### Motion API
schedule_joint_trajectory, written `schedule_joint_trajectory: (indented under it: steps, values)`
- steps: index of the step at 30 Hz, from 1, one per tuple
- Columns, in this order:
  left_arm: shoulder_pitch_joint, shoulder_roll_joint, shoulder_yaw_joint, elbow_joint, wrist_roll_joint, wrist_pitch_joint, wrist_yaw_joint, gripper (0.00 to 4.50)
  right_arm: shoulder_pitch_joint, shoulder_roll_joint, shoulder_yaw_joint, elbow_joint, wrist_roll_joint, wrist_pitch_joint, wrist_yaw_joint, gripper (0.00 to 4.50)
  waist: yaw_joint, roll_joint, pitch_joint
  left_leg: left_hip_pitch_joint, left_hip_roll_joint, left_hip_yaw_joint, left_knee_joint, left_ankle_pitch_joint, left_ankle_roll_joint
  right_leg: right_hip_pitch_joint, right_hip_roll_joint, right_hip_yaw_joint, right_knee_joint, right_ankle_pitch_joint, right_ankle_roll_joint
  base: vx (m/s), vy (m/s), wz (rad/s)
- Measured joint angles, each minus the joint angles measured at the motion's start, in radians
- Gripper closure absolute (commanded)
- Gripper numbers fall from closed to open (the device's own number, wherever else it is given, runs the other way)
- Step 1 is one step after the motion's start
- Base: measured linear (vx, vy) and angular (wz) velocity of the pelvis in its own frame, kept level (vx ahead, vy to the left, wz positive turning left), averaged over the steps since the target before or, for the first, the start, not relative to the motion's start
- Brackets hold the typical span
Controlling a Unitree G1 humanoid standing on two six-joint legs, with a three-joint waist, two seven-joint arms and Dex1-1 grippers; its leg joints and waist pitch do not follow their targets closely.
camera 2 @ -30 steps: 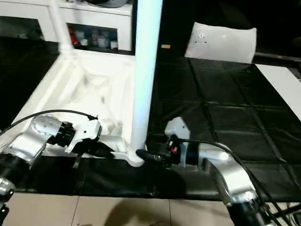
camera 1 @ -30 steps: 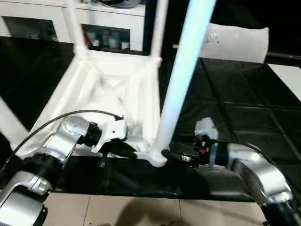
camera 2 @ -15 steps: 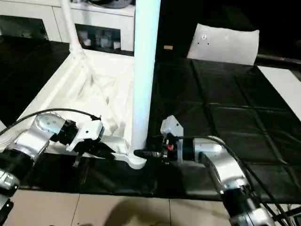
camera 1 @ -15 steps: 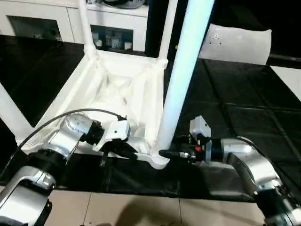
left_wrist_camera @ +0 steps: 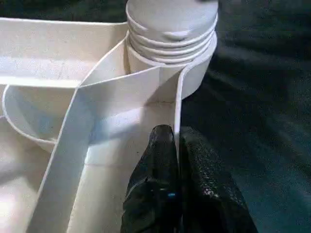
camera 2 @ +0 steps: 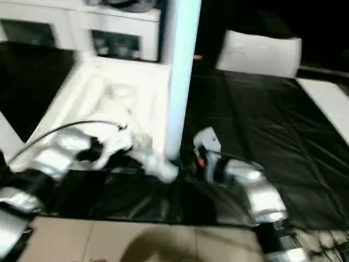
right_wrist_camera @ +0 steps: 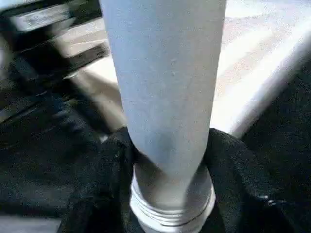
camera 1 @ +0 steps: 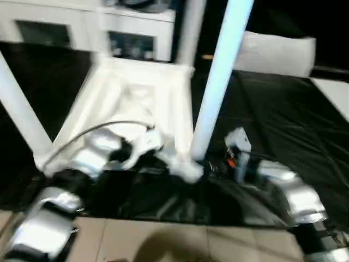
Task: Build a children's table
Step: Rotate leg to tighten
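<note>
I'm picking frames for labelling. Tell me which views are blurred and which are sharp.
Both eye views are motion-smeared: the arms and the tabletop have soft edges. The left wrist view is crisp, with the left gripper pinching a rib beside the corner socket. The right wrist view is sharp on the tube leg, with a blurred background.

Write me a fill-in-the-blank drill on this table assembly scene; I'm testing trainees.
1. The left gripper is shut on a thin ___ of the tabletop.
2. The right gripper grips a white tube ___ just above its threaded end.
3. The tabletop lies with its ribbed underside facing ___.

Missing: wall; leg; up
</note>
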Motion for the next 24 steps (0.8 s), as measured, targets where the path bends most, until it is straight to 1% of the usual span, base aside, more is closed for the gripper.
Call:
schedule_joint_trajectory:
  steps: [2, 3, 4, 8, 10, 11, 13, 14, 16, 18, 20, 21, 22, 23, 24]
  values:
    - [-0.005, -0.035, 0.011, 0.0, 0.007, 0.042, 0.071, 4.5, -0.005, 0.053, -0.025, 0.003, -0.02, 0.016, -0.106, 2.61, -0.007, 0.001, 0.0, 0.0, 0.0, 0.0, 0.0, 0.0, 0.0, 0.0, 0.0, 0.0, 0.0, 0.0, 0.0, 0.0, 0.0, 0.0]
    - [-0.008, -0.057, 0.024, 0.001, 0.015, 0.073, 0.119, 4.5, -0.022, 0.096, -0.038, 0.015, -0.04, 0.027, -0.181, 2.61, -0.016, 0.002, 0.0, 0.0, 0.0, 0.0, -0.001, 0.001, 0.0, -0.001, 0.001, 0.0, 0.0, 0.0, 0.0, 0.0, 0.0, 0.0]
    - [-0.012, -0.073, 0.029, 0.001, 0.021, 0.09, 0.153, 4.5, -0.034, 0.121, -0.047, 0.026, -0.051, 0.031, -0.233, 2.61, -0.02, 0.002, -0.001, -0.001, 0.0, 0.0, -0.001, 0.001, 0.0, -0.001, 0.001, 0.0, 0.0, 0.0, 0.0, 0.0, 0.0, 0.0]
    - [-0.023, -0.116, 0.04, 0.006, 0.044, 0.118, 0.259, 4.5, -0.093, 0.207, -0.069, 0.081, -0.088, 0.033, -0.403, 2.61, -0.03, 0.003, -0.001, -0.003, 0.0, -0.001, -0.003, 0.001, 0.0, -0.004, 0.002, 0.001, 0.0, 0.002, -0.001, 0.0, 0.0, 0.0]
    - [-0.031, -0.123, 0.04, 0.007, 0.056, 0.12, 0.278, 4.5, -0.108, 0.232, -0.08, 0.092, -0.094, 0.033, -0.447, 2.61, -0.031, 0.002, -0.001, -0.005, 0.0, -0.001, -0.005, 0.001, 0.0, -0.006, 0.002, 0.0, -0.001, 0.006, -0.006, 0.0, 0.0, 0.0]
    - [-0.033, -0.123, 0.039, 0.007, 0.058, 0.119, 0.279, 4.5, -0.108, 0.237, -0.085, 0.091, -0.093, 0.031, -0.45, 2.05, -0.029, 0.002, -0.001, -0.005, 0.0, -0.001, -0.008, 0.001, 0.0, -0.006, 0.002, 0.0, -0.003, 0.006, -0.006, 0.0, 0.0, 0.0]
    - [-0.036, -0.116, 0.032, 0.005, 0.067, 0.105, 0.268, 4.5, -0.103, 0.239, -0.091, 0.083, -0.083, 0.028, -0.443, 1.82, -0.028, 0.002, -0.001, -0.005, 0.001, -0.001, -0.014, 0.003, 0.001, -0.006, 0.003, -0.001, -0.007, 0.006, -0.006, 0.0, 0.0, 0.0]
    - [-0.036, -0.109, 0.029, 0.002, 0.067, 0.098, 0.255, 4.5, -0.095, 0.238, -0.091, 0.074, -0.079, 0.024, -0.427, 1.82, -0.028, 0.002, -0.001, -0.005, 0.001, -0.001, -0.016, 0.004, 0.003, -0.006, 0.004, -0.001, -0.008, 0.006, -0.006, 0.0, 0.0, 0.0]
    - [-0.036, -0.089, 0.024, -0.001, 0.068, 0.075, 0.222, 4.5, -0.069, 0.224, -0.091, 0.051, -0.067, 0.011, -0.386, 1.48, -0.027, 0.002, -0.001, -0.005, 0.001, -0.001, -0.018, 0.005, 0.004, -0.006, 0.004, -0.002, -0.01, 0.005, -0.006, 0.0, 0.0, 0.0]
    - [-0.033, -0.078, 0.021, -0.001, 0.068, 0.05, 0.202, 4.5, -0.059, 0.213, -0.088, 0.043, -0.054, 0.007, -0.352, 1.44, -0.026, 0.002, -0.001, -0.005, 0.002, -0.001, -0.018, 0.005, 0.004, -0.007, 0.004, -0.003, -0.01, 0.005, -0.007, 0.0, 0.0, 0.0]
    - [-0.017, -0.046, 0.02, -0.004, 0.067, -0.019, 0.154, 4.5, -0.03, 0.164, -0.068, 0.02, -0.043, -0.005, -0.284, 1.36, -0.024, 0.002, -0.001, -0.006, 0.003, -0.001, -0.02, 0.005, 0.004, -0.007, 0.005, -0.004, -0.011, 0.004, -0.007, 0.0, 0.0, 0.0]
    - [-0.013, -0.039, 0.02, -0.006, 0.067, -0.03, 0.144, 4.5, -0.023, 0.156, -0.064, 0.015, -0.041, -0.007, -0.269, 1.23, -0.023, 0.002, -0.001, -0.006, 0.003, -0.001, -0.02, 0.005, 0.004, -0.007, 0.005, -0.004, -0.011, 0.004, -0.007, 0.0, 0.0, 0.0]
    - [-0.002, -0.005, 0.021, -0.01, 0.058, -0.074, 0.092, 4.5, 0.002, 0.103, -0.047, -0.002, -0.03, -0.014, -0.188, 1.03, -0.019, 0.004, 0.0, -0.005, 0.004, 0.0, -0.02, 0.005, 0.004, -0.007, 0.005, -0.004, -0.011, 0.004, -0.007, 0.0, 0.0, 0.0]
    - [0.006, 0.01, 0.021, -0.014, 0.049, -0.091, 0.062, 4.5, 0.013, 0.077, -0.046, -0.004, -0.021, -0.015, -0.152, 1.03, -0.017, 0.004, 0.001, -0.005, 0.004, 0.0, -0.02, 0.005, 0.004, -0.007, 0.005, -0.004, -0.011, 0.004, -0.007, 0.0, 0.0, 0.0]
    - [0.012, 0.023, 0.022, -0.017, 0.04, -0.107, 0.035, 4.5, 0.021, 0.053, -0.046, -0.004, -0.016, -0.017, -0.118, 0.92, -0.016, 0.004, 0.001, -0.005, 0.004, 0.0, -0.02, 0.005, 0.004, -0.007, 0.005, -0.004, -0.011, 0.004, -0.007, 0.0, 0.0, 0.0]
